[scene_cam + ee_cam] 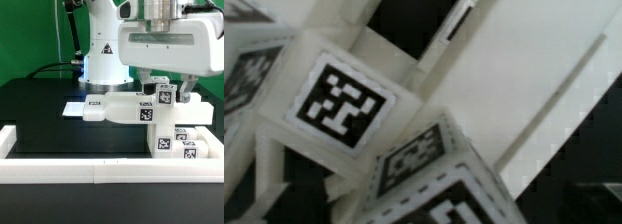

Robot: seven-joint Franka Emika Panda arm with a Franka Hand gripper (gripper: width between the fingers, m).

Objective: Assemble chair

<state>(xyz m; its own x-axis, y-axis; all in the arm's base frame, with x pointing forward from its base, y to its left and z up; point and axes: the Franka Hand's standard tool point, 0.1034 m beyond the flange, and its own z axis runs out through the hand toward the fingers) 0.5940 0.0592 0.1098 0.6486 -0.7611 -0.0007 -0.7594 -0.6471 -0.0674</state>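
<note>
Tags of black-and-white squares, no readable writing, mark the chair (150, 105) pieces; gripper (166, 92) hangs over them, fingers spread, nothing pinched

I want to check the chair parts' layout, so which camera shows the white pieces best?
The exterior view: the chair pieces sit whole on the black table, under the open tool. The wrist view shows only blurred tagged faces up close.

White arm lowered, wrist vertical, pincer (158, 88) pointing down, jaws spread wide
</note>
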